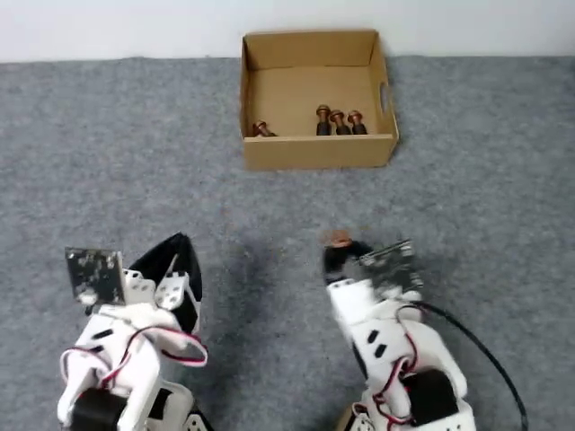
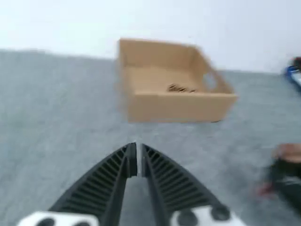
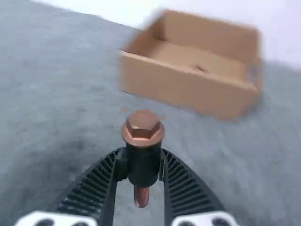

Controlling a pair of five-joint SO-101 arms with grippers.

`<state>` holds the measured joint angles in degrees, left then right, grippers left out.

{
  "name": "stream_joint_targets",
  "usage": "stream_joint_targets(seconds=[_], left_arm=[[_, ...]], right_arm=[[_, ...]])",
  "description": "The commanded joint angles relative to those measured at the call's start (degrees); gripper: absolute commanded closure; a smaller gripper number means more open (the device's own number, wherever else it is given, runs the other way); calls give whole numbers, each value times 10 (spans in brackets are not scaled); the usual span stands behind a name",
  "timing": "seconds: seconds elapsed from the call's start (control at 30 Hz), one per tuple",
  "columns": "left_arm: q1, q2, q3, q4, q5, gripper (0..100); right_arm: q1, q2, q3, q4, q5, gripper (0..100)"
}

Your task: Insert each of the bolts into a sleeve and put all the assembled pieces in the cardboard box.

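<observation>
One copper hex bolt thru black sleeve.

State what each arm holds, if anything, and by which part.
Right gripper: jaws clamp the black sleeve of a bolt assembly. Left gripper: jaws shut, nothing held.

Box far, arms near.
Your cardboard box sits at the table's far edge. Three assembled pieces stand along its near wall toward the right, and a fourth piece lies in its near left corner. Nearer you, the left gripper and right gripper are side by side, the right one holding a sleeved bolt.
</observation>
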<state>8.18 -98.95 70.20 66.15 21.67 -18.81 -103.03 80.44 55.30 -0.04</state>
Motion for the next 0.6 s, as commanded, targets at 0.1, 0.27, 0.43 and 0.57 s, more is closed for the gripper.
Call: stream_joint_targets(seconds=[0.1, 0.27, 0.43, 0.57], left_arm=[[-22, -1, 145, -73, -33, 996], [-25, -1, 245, -135, -102, 996], [-25, -1, 266, -142, -124, 995], [-25, 2, 266, -120, -122, 994]], right_arm=[[70, 0, -121, 72, -80, 991], [71, 77, -206, 86, -84, 991], [71, 235, -308, 77, -84, 991], [72, 349, -381, 2, -83, 991]])
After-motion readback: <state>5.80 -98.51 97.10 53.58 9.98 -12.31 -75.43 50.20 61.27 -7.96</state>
